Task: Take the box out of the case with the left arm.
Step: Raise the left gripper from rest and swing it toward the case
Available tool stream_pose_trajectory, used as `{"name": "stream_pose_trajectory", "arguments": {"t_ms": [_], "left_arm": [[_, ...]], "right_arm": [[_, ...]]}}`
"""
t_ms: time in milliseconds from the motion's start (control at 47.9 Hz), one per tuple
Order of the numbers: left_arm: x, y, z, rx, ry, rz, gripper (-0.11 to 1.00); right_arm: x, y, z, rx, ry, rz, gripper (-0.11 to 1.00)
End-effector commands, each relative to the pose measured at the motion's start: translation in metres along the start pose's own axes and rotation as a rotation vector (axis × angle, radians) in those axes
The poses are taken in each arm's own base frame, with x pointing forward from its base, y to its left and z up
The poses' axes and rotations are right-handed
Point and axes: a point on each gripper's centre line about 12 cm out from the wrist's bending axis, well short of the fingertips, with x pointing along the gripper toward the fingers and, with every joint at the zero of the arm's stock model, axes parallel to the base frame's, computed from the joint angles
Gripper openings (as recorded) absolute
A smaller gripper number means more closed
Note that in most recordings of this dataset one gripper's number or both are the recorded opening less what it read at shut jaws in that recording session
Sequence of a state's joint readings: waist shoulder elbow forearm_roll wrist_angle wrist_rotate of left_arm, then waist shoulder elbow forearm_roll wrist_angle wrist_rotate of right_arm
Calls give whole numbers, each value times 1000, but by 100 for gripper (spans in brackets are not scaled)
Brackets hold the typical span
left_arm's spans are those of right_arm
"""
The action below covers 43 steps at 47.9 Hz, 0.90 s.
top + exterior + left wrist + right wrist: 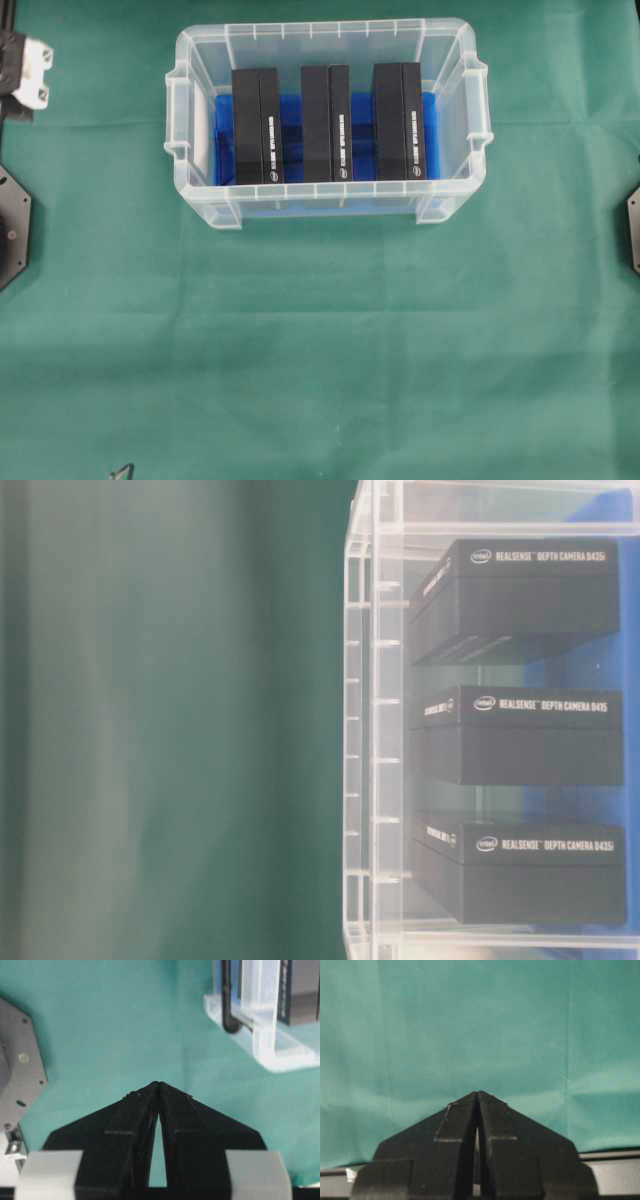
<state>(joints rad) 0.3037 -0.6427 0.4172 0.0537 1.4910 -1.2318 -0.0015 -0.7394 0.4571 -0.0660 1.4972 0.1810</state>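
While beside the closed left pincer (158, 1085), case (280, 1055) apart.

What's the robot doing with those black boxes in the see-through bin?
Nothing is being handled yet. Three black RealSense camera boxes stand side by side in the clear case with the blue bottom, on a green cloth. The left gripper is shut and empty, over the cloth beside the case's corner. The right gripper is shut and empty too, over bare cloth. No box has come out.
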Motion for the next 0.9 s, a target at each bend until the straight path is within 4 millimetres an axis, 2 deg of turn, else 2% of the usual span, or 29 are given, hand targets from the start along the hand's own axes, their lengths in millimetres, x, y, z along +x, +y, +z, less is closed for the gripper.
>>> {"name": "stream_pose_trajectory", "arguments": {"t_ms": [0, 313, 605, 709, 876], "left_arm": [[-7, -2, 10, -16, -19, -17, 0], [-5, 1, 14, 50, 18, 23, 0], [3, 4, 14, 35, 33, 43, 3], [6, 3, 12, 17, 46, 33, 20], [6, 2, 12, -12, 43, 28, 67]], "right_arm": [[-4, 0, 3, 0, -13, -1, 0], [-5, -3, 2, -2, -12, -25, 0], [-4, -5, 2, -6, -6, -37, 0], [-4, -5, 2, -5, -6, -37, 0], [-5, -5, 2, -6, -9, -36, 0]]}}
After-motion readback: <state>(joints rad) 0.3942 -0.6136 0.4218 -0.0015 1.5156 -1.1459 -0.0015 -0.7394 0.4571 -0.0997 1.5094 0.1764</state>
